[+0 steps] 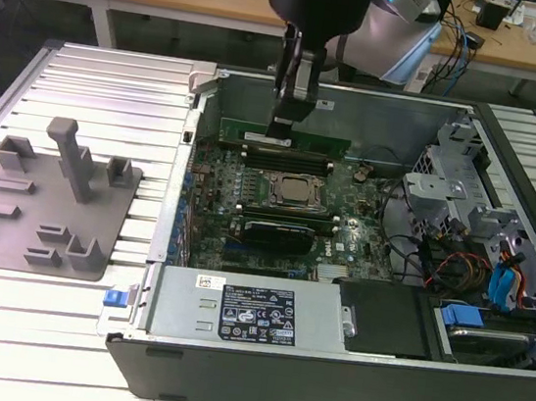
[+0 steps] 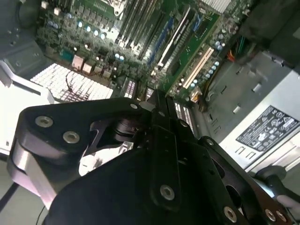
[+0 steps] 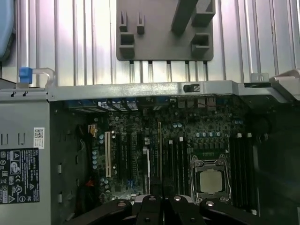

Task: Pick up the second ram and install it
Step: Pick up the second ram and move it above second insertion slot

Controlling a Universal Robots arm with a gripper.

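Seating step, likely: second ram [image 1: 325, 141] directly beneath end effector [image 1: 285, 124]; grip cannot tell. Press straight down, stick upright.

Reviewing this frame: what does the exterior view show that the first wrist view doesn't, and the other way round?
Exterior view: the arm from outside, its gripper at the long green ram stick beyond the CPU, plus the drive bays with blue cables. First wrist view: the white expansion slot, seen from above. Shared: the CPU, grey fixture plate and power supply.
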